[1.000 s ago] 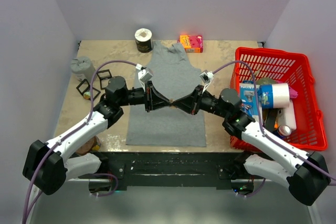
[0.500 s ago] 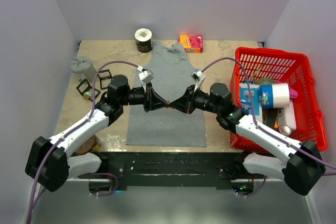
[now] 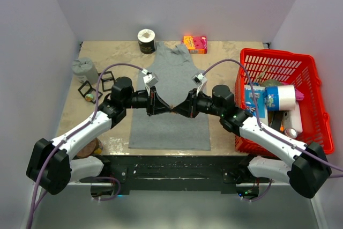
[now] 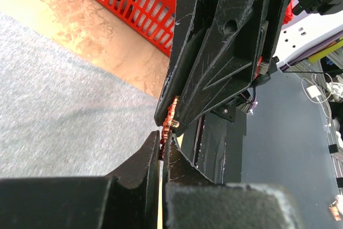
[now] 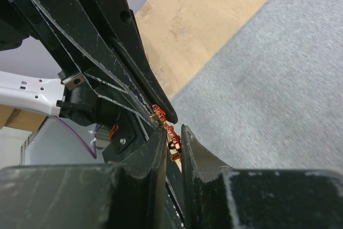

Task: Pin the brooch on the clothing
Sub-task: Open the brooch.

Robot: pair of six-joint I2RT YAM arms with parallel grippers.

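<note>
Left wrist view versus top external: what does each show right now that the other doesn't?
Left wrist only: a close view of the orange-red brooch, pinched where the left hand and right hand meet tip to tip. Top external only: the whole grey clothing lying flat, with a pink box and a roll at its far end. Both: the two hands meeting over the clothing, and the red basket.
</note>
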